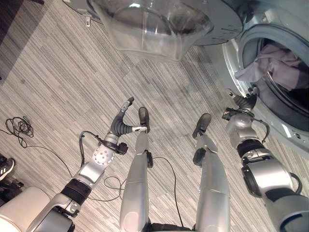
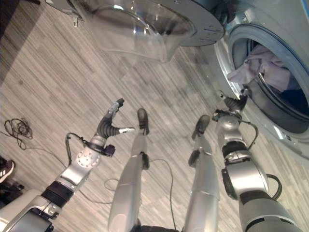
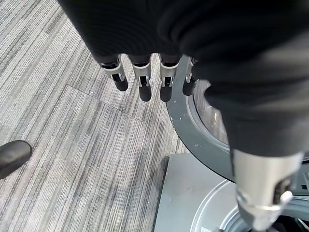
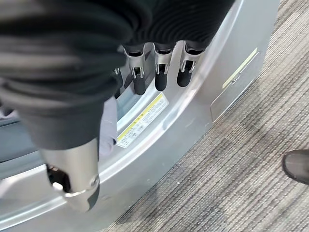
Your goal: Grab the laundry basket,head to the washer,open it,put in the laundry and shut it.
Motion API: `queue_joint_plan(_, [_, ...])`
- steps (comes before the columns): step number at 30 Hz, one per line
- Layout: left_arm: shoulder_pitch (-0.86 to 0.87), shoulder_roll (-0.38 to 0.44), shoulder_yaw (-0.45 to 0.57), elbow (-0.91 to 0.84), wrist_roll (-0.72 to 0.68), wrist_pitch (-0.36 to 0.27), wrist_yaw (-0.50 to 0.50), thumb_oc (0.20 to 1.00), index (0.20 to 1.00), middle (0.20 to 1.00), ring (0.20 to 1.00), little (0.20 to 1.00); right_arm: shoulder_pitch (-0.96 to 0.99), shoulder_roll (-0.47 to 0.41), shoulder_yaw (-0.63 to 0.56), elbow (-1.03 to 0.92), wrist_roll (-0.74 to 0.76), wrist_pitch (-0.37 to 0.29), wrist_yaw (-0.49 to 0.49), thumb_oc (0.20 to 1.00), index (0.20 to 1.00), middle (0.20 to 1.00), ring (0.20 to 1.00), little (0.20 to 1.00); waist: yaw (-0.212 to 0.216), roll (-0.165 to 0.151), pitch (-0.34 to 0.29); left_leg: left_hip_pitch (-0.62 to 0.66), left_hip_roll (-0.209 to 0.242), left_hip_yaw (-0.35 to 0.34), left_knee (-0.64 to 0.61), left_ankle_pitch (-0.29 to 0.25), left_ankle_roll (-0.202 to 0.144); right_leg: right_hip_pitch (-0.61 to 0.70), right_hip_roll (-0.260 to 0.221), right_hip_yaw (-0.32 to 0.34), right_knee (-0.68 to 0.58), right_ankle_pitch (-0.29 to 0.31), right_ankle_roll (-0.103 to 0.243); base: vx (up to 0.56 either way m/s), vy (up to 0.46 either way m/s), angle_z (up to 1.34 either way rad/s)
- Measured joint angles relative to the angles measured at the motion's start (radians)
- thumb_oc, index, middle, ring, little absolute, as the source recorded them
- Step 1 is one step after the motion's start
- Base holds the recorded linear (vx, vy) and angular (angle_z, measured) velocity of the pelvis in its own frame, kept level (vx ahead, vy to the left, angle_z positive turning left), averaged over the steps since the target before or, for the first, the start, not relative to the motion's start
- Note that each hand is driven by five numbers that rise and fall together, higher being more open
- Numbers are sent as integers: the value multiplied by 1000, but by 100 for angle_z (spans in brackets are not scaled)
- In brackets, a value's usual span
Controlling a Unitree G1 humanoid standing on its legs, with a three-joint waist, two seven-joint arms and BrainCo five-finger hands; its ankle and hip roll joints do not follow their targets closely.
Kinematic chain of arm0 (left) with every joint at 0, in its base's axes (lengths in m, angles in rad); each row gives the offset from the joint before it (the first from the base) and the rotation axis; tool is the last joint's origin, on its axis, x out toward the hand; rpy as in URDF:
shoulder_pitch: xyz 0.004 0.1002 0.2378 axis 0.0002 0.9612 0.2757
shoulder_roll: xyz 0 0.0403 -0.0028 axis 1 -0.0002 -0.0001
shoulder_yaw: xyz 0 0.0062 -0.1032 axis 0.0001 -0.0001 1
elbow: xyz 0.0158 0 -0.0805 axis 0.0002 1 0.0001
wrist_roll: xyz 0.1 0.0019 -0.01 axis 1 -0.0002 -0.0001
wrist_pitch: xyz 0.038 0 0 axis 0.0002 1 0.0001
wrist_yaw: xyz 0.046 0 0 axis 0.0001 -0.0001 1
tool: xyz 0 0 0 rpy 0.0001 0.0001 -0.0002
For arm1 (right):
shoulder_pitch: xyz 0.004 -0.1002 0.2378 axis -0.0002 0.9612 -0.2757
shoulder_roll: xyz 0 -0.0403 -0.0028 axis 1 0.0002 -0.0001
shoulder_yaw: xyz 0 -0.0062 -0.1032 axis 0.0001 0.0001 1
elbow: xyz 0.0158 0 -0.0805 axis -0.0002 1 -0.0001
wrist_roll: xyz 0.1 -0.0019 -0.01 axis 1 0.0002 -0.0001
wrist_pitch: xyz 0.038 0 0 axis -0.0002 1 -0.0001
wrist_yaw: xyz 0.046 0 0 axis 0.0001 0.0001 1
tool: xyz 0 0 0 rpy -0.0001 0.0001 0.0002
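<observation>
Left eye view: the washer (image 1: 289,29) is seen with its door (image 1: 159,24) swung open; pale laundry (image 1: 270,65) is bunched at the drum mouth. The left hand (image 1: 126,113) is held over the floor (image 1: 58,72), the right hand (image 1: 244,101) just beside the opening. Left wrist view: fingers (image 3: 145,82) are held straight, empty. Right wrist view: fingers (image 4: 161,72) are relaxed, holding nothing, near the washer front.

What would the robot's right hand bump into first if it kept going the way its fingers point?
Probably the washer's silver front: the right hand points at the door opening's rim, just below the pale laundry hanging out. Depth is hard to judge.
</observation>
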Motion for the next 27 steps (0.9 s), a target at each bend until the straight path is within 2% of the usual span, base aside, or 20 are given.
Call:
queue_joint_plan(1, [0,0,0,0,-1,0,-3,1000,1000,1000,1000,1000,-9,-3,-9,15,9,0,1,1000,1000,1000,1000,1000,4,0,0,0,0,0,0,0,0,0,0,0,0,0,0,31,-26,0])
queue_joint_plan(3, [-5,-3,-17,-11,-31,0,-15,1000,1000,1000,1000,1000,-105,-29,-98,148,134,-2,7,1000,1000,1000,1000,1000,18,19,2,0,-4,-2,1,1,0,0,-3,-1,6,-1,1,16,-4,1])
queue_joint_plan(6, [10,-1,-20,-23,-61,0,-37,1000,1000,1000,1000,1000,-151,-52,-187,169,261,-1,-4,1000,1000,1000,1000,1000,44,36,-4,0,-9,-1,1,1,0,-6,-9,1,15,-6,2,3,5,1])
queue_joint_plan(11, [13,2,-23,-46,-78,-2,-53,1000,1000,1000,1000,1000,-148,-94,-174,171,295,-4,-22,1000,1000,1000,1000,1000,50,44,-10,-14,-29,-7,1,3,4,-28,-35,3,42,-19,11,10,-4,8])
queue_joint_plan(18, [10,2,-27,-46,-79,-2,-58,1000,1000,1000,1000,1000,-154,-107,-175,183,359,-23,-22,1000,1000,1000,1000,1000,60,44,-10,-23,-31,-15,1,4,5,-32,-36,0,42,-19,12,3,-5,2])
queue_joint_plan(21, [-3,1,-28,-46,-109,-2,-75,1000,1000,1000,1000,1000,-165,-100,-172,183,418,-34,-18,1000,1000,1000,1000,1000,61,44,-10,-22,-31,-17,2,4,5,-31,-36,0,44,-19,12,0,0,0])
queue_joint_plan(27, [-17,-4,-40,-44,-116,-1,-84,1000,1000,1000,1000,1000,-219,-29,-171,183,531,-111,8,1000,1000,1000,1000,1000,60,44,-10,-19,-26,-17,3,7,2,-31,-32,-1,48,-19,11,0,0,0])
